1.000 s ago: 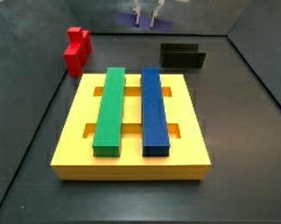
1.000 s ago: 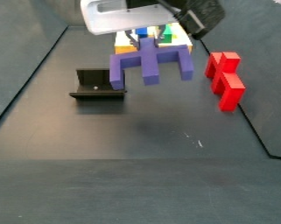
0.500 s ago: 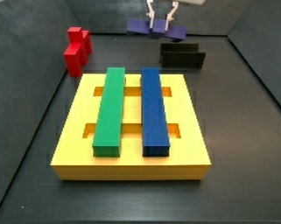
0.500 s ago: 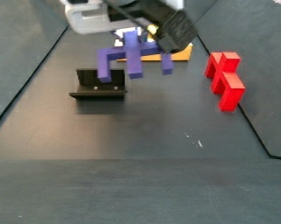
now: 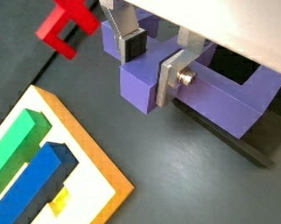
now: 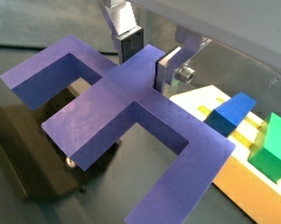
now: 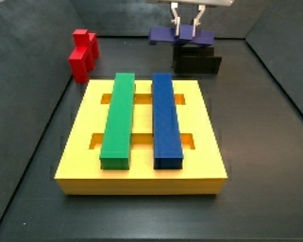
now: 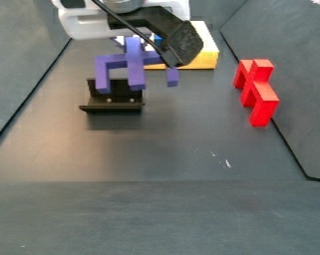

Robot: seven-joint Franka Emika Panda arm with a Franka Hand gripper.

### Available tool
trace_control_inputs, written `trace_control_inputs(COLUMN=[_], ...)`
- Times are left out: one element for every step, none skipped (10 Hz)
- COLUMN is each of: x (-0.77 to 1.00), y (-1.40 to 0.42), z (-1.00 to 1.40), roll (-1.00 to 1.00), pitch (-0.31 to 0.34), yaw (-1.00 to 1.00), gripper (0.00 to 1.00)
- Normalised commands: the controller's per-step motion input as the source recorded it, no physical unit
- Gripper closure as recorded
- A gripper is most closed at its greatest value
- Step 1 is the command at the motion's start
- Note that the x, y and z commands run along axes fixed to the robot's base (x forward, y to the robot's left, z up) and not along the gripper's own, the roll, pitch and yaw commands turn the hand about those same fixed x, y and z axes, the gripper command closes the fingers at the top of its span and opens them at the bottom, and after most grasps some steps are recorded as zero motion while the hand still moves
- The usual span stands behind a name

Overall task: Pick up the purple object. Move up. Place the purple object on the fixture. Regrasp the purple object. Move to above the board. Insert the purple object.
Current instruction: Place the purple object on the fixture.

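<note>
Side views: gripper [image 7: 185, 25] hangs tilted over the fixture [image 7: 198, 62].
Jaws: pinching the purple object's [image 8: 129, 68] centre stub.
Purple object: right above the fixture; contact unclear.
Board [image 7: 141, 151]: well apart.

One hand [image 7: 185, 26] holds one purple object [image 7: 183, 36]. Just under the hand stands one fixture [image 7: 198, 62]. Well apart from the hand: one board [image 7: 143, 168], one green bar [image 7: 118, 115], one blue bar [image 7: 166, 118], one red block [image 7: 83, 54].
</note>
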Motion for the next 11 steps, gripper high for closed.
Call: trace_control_inputs(x=[0.74, 0.72, 0.60, 0.20, 0.01, 0.13, 0.40, 0.23, 0.18, 0.06, 0.04], y=[0.25, 0.23, 0.14, 0.01, 0.00, -0.01, -0.23, -0.11, 0.00, 0.01, 0.07], z=[0.00, 0.00, -0.03, -0.24, -0.14, -0.29, -0.57, -0.50, -0.45, -0.37, -0.30], roll=[-0.21, -0.16, -0.07, -0.10, 0.00, 0.00, 0.00, 0.00, 0.00, 0.00, 0.06], pitch=[-0.229, -0.311, -0.329, -0.294, -0.203, 0.000, 0.177, 0.089, 0.106, 0.089, 0.066], yaw=[-0.49, -0.47, -0.50, -0.09, 0.00, 0.02, 0.10, 0.14, 0.20, 0.19, 0.19], gripper=[1.00, 1.00, 1.00, 1.00, 1.00, 1.00, 1.00, 1.00, 1.00, 1.00, 1.00])
